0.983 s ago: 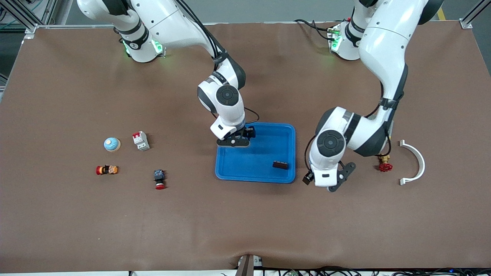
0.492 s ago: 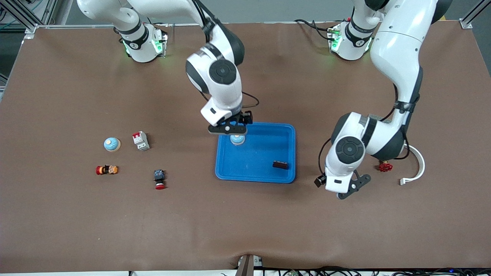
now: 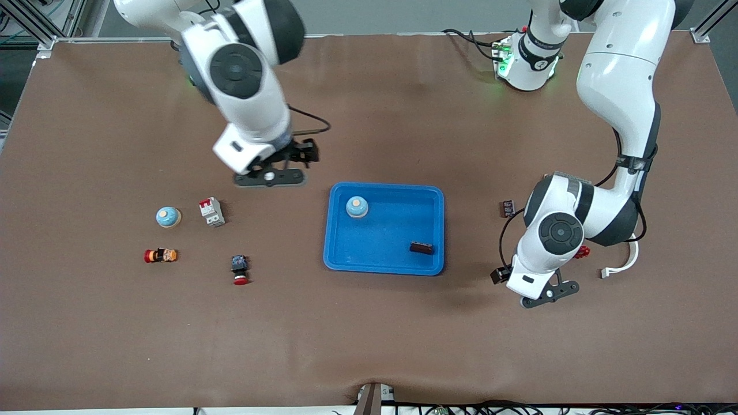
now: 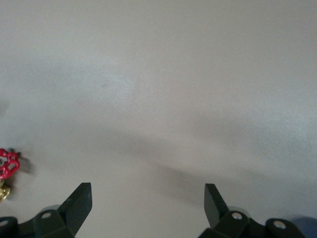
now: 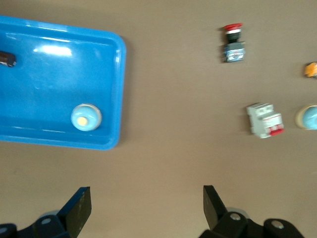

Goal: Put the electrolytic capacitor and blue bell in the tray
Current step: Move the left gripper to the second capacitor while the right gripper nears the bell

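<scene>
The bright-blue tray (image 3: pixel 392 233) lies mid-table. In it sit a blue bell (image 3: pixel 357 207) near the corner toward the right arm's base and a small dark brown capacitor (image 3: pixel 421 248) near the corner nearest the front camera. The right wrist view shows the tray (image 5: pixel 44 84), the bell (image 5: pixel 85 117) and the capacitor (image 5: pixel 7 58). My right gripper (image 3: pixel 269 178) (image 5: pixel 147 206) is open and empty, up over bare table beside the tray. My left gripper (image 3: pixel 546 293) is open and empty over bare table toward the left arm's end (image 4: pixel 147 203).
Toward the right arm's end lie a second blue bell (image 3: pixel 168 217), a white breaker (image 3: pixel 211 211), an orange-and-red part (image 3: pixel 161 255) and a red push button (image 3: pixel 239 270). Near the left arm lie a small dark part (image 3: pixel 508 208), a red valve (image 3: pixel 581 252) and a white curved piece (image 3: pixel 625 262).
My right gripper let go of the blue bell in the tray, rose and moved off toward the right arm's end. My left gripper drifted away from the tray.
</scene>
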`<state>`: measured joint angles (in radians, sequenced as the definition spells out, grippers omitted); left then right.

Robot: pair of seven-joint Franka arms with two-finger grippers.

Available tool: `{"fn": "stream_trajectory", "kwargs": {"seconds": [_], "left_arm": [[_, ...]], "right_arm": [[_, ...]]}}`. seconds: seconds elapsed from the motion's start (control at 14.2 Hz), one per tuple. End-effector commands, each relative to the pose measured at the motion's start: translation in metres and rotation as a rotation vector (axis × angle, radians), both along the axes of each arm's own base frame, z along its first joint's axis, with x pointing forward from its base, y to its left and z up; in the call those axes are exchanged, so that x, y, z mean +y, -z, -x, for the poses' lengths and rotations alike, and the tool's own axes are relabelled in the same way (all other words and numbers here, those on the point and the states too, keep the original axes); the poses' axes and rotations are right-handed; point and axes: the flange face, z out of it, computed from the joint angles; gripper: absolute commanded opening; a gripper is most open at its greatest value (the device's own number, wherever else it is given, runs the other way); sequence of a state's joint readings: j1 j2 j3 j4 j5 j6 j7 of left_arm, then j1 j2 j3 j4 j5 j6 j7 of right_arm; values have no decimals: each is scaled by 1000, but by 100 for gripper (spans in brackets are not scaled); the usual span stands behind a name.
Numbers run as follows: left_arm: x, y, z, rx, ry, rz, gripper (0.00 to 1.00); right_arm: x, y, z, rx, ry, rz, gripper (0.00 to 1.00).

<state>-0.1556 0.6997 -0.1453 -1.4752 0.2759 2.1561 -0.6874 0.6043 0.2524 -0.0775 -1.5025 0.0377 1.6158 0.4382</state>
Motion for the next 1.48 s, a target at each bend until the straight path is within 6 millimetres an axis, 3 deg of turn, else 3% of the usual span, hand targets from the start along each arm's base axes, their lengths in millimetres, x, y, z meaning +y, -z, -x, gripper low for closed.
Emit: {"fn": "stream_trajectory", "kwargs": {"seconds": [0.0,0.21,0.49,0.56,0.63,0.84,1.12,1.4], "left_arm": [[7,-4,1,-3,86,2,100],[14,-3,-3,-12,160,3,100],[23,13,5,-34,189,23,100],[38,15,8,-45,175,28,100],[39,19,14,-50,195,40,100],[49,8,36,-62,211,58,100],[54,-3,75,-26,223,86,100],[47,1,129,-28,261,103,100]], "right_arm": [[-69,-34,-6,36,-68,-28,100],[-151,-54,-20,43,-168,-55,100],[-246,-44,-39,64,-248,-91,100],[-271,-40,-41,67,-264,-101,100],[-292,-38,-44,67,-281,-101,100],[-337,-21,-47,61,-321,-73,100],[-404,35,-45,18,-312,-82,100],[-426,80,-38,-15,-290,-78,100]]}}
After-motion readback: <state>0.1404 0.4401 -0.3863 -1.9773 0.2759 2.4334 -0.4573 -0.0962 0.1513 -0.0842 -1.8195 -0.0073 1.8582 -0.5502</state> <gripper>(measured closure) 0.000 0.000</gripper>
